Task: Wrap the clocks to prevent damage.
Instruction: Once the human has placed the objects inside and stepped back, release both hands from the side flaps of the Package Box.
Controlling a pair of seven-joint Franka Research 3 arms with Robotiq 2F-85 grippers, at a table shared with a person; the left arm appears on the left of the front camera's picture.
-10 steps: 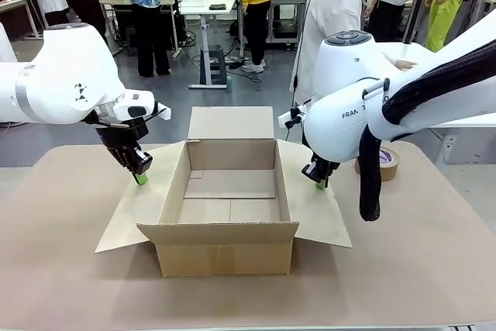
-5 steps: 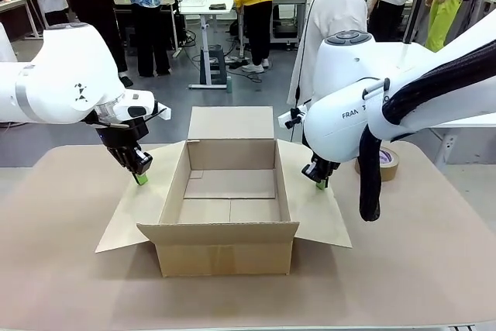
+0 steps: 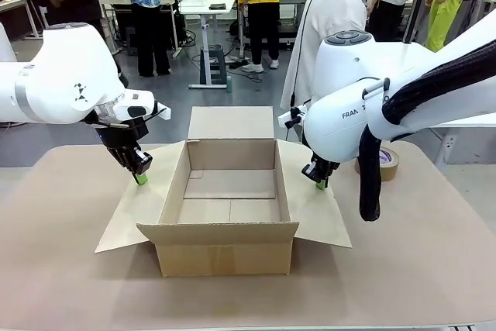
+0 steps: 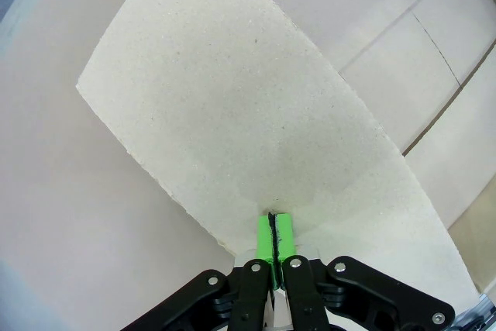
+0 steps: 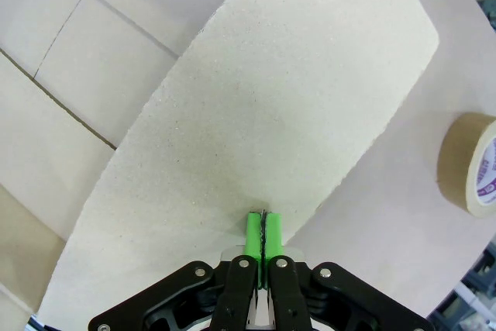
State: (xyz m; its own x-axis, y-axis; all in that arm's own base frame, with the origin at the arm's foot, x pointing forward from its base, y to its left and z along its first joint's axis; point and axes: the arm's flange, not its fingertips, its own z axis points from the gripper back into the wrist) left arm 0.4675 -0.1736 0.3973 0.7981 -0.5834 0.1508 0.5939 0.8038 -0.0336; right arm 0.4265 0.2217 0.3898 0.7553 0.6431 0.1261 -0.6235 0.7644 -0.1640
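Box (image 3: 229,247) stands open between both sets of fingers. I see left gripper (image 3: 140,179) pads pressed together, tips at the left flap (image 3: 143,211); right gripper (image 3: 320,184) likewise together, at the right flap (image 3: 318,215)

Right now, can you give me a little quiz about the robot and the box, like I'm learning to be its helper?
1. True or false: the box is closed on top.
2. The left gripper and the right gripper are: A) both open, B) both shut, C) one open, one shut.
3. What round thing lies on the table beyond the box's right flap?
Key: 1 false, its flaps are spread open. 2 B. 3 the tape roll.
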